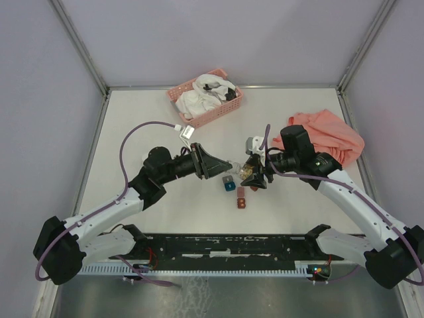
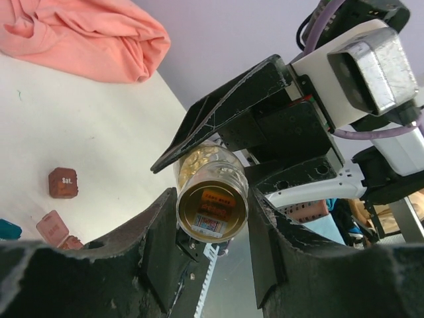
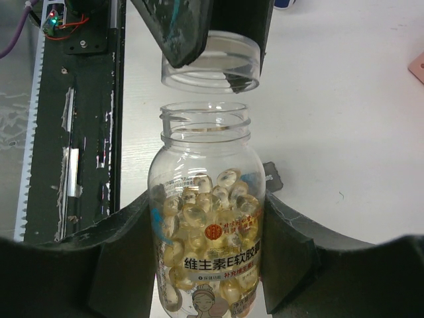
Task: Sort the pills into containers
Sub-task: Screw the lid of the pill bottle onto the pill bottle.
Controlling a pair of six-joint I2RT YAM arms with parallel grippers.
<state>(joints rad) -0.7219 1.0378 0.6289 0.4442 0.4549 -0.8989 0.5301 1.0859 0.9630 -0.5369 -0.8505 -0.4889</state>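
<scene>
1. A white table [image 1: 132,126] is carrying everything.
2. A pink basket [image 1: 211,116] is sitting at its far edge.
3. An orange cloth [image 1: 328,136] is lying crumpled on the right.
4. Five small boxes [image 1: 241,203] are resting near the middle.

The jar [image 3: 209,218] loses its base below the right wrist view. From above, its pills [image 1: 249,171] are too small to distinguish.
</scene>
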